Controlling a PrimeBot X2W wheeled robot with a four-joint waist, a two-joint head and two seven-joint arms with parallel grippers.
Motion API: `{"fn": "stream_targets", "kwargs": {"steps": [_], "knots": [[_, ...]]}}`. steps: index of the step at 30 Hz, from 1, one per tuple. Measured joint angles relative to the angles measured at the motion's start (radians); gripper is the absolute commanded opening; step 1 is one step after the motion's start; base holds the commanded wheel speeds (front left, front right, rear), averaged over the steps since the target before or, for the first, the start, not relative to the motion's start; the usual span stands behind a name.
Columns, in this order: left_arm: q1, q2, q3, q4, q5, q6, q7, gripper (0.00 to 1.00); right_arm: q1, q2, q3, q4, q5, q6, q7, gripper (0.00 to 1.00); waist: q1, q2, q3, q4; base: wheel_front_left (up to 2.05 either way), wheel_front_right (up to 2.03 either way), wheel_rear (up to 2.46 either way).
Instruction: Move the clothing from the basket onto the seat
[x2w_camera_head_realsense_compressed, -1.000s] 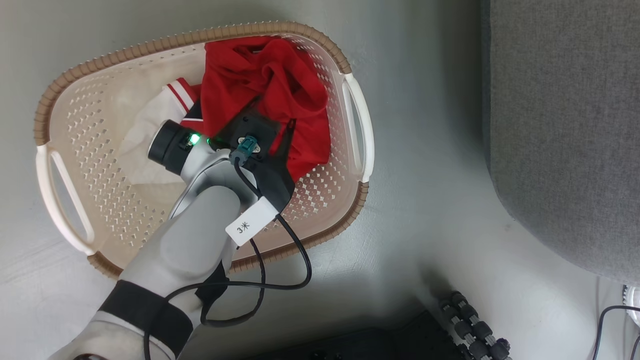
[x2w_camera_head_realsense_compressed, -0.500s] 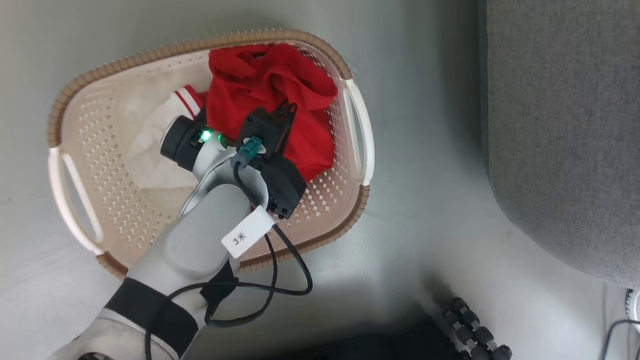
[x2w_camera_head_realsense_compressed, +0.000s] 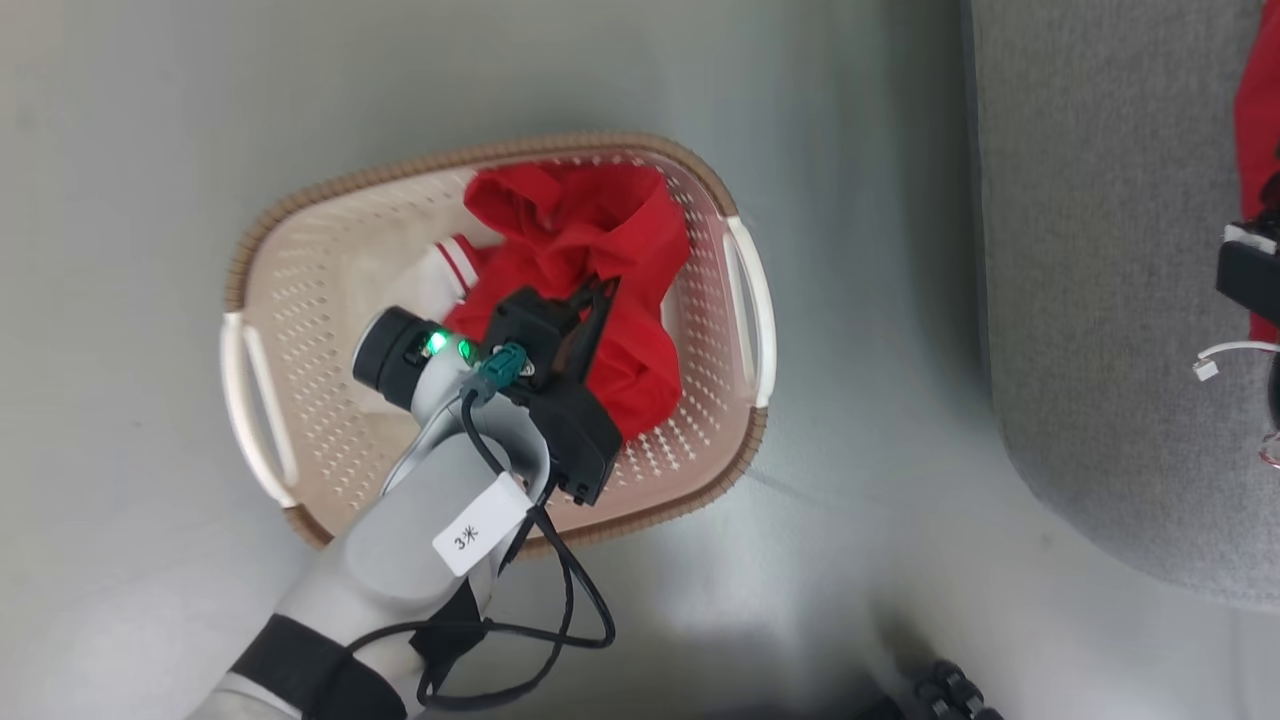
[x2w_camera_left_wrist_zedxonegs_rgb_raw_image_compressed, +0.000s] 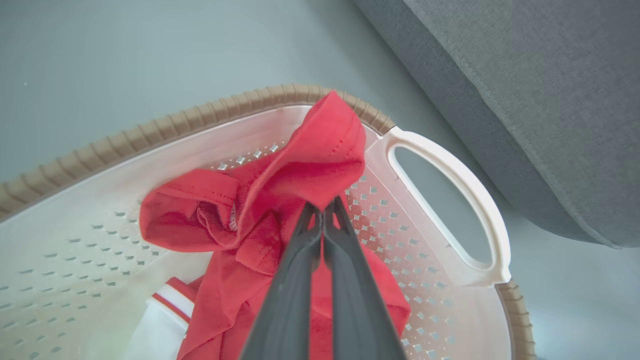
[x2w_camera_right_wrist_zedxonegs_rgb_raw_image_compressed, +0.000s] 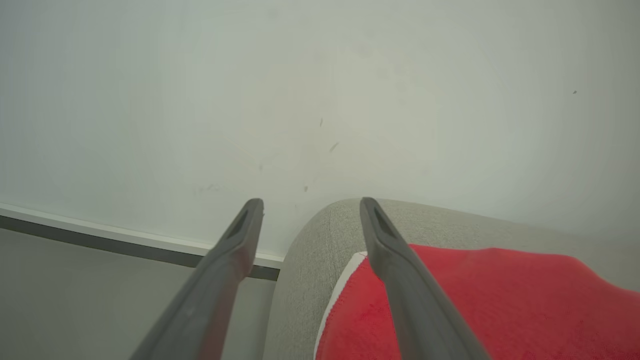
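Observation:
The cream basket (x2w_camera_head_realsense_compressed: 300, 330) with a brown rim stands on the pale floor. Red clothing (x2w_camera_head_realsense_compressed: 600, 220) with a white striped panel lies bunched in its right half. My left gripper (x2w_camera_head_realsense_compressed: 598, 292) reaches down into it, shut on a fold of the red fabric. In the left wrist view the two fingers (x2w_camera_left_wrist_zedxonegs_rgb_raw_image_compressed: 300, 280) press together on the clothing (x2w_camera_left_wrist_zedxonegs_rgb_raw_image_compressed: 320, 160) inside the basket. A second red garment (x2w_camera_right_wrist_zedxonegs_rgb_raw_image_compressed: 475, 300) lies on the grey seat (x2w_camera_right_wrist_zedxonegs_rgb_raw_image_compressed: 305, 260), and my right gripper (x2w_camera_right_wrist_zedxonegs_rgb_raw_image_compressed: 310, 204) hangs open above it. The seat (x2w_camera_head_realsense_compressed: 1100, 250) fills the right side.
A dark part of my right arm (x2w_camera_head_realsense_compressed: 1248, 278) with a white wire shows at the right edge over the seat, beside red cloth (x2w_camera_head_realsense_compressed: 1260, 100). Black cable loops hang from my left forearm (x2w_camera_head_realsense_compressed: 420, 540). A white wall with a dark baseboard (x2w_camera_right_wrist_zedxonegs_rgb_raw_image_compressed: 100, 235) stands behind the seat.
My left gripper has shut on the red clothing and drawn the fold up. The head camera has pulled back, so the basket looks smaller and the seat's red garment has come into view.

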Motion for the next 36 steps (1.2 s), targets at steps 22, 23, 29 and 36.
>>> {"fn": "stream_targets", "kwargs": {"steps": [22,23,29,36], "knots": [[0.039,0.019,0.046,-0.119,0.006,-0.053,0.0,0.0,0.108,0.045,0.052,0.192,0.002,0.027,-0.007,1.0,-0.0001,0.0,-0.267,0.114,0.0,0.0,0.0],[0.039,0.024,0.049,-0.126,0.008,-0.053,0.0,0.0,0.112,0.048,0.053,0.2,0.004,0.027,-0.007,1.0,-0.0001,0.0,-0.281,0.119,0.0,0.0,0.0],[0.04,0.051,0.061,-0.165,0.022,-0.062,0.0,0.0,0.137,0.07,0.067,0.247,0.011,0.035,-0.008,1.0,-0.0001,0.0,-0.361,0.144,0.0,0.0,0.0],[0.042,0.076,0.072,-0.206,0.031,-0.071,0.0,0.0,0.171,0.09,0.086,0.298,0.02,0.05,-0.008,1.0,-0.0002,-0.0001,-0.456,0.162,0.0,0.0,0.0]]}}
